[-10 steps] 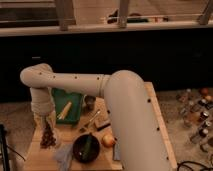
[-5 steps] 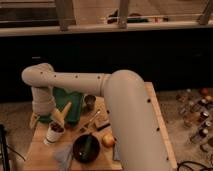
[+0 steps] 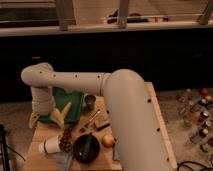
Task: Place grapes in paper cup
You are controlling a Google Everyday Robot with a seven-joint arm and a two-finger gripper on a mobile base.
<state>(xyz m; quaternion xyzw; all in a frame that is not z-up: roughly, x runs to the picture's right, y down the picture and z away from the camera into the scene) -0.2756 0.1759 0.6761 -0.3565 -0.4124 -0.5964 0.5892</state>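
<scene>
**One thing to settle: are the grapes really inside the cup?**

Most of the view is taken up by the cream arm [image 3: 125, 110], which sweeps in from the right of the paper cup [image 3: 49, 145] and bends down behind it. The wooden table [image 3: 156, 117] carries everything. A green tray [image 3: 72, 97] lies behind the cup, and a dark bowl [image 3: 86, 148] sits near the cup's right side. The gripper [image 3: 42, 119] hangs behind and slightly left of the cup, apart from it. It is wide open, and nothing appears to be held in it. The grapes [image 3: 65, 139] touch the cup on its right, between cup and bowl. Whether they rest in its mouth or only lean on its wall is unclear, but the cup is tipped on its side.

The step in hand looks like release and check. A clean retreat goes straight up from the cup, with no sideways drag, since a light paper cup probably topples easily. If the bunch is outside, it should be regripped by its thick end and centred over the cup's opening once the cup is upright. It should then go in tapered end first and be let go low.
</scene>
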